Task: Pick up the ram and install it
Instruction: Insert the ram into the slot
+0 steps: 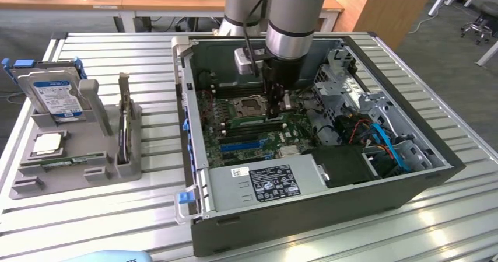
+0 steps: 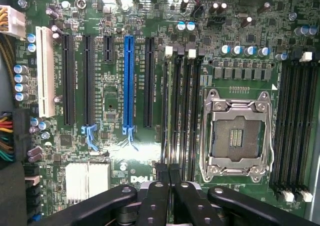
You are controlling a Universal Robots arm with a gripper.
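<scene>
Hand (image 2: pixel 168 172) nearly closed, poised just above motherboard memory slots (image 2: pixel 176 111)

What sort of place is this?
Probably a robotics lab: a robot arm reaches into an open computer case on a slatted metal table, with wooden desks and an office chair behind.

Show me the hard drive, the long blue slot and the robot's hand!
hard drive (image 1: pixel 55 94), exterior view, on its label
long blue slot (image 2: pixel 128 81), wrist view, halfway along it
hand (image 2: pixel 169 172), wrist view, between its fingertips

Before you, open computer case (image 1: pixel 311 215) on slatted table (image 1: pixel 116 227), hard drive (image 1: pixel 56 95) upright in grey holder (image 1: pixel 87 142), bare processor socket (image 2: pixel 236 136)
</scene>
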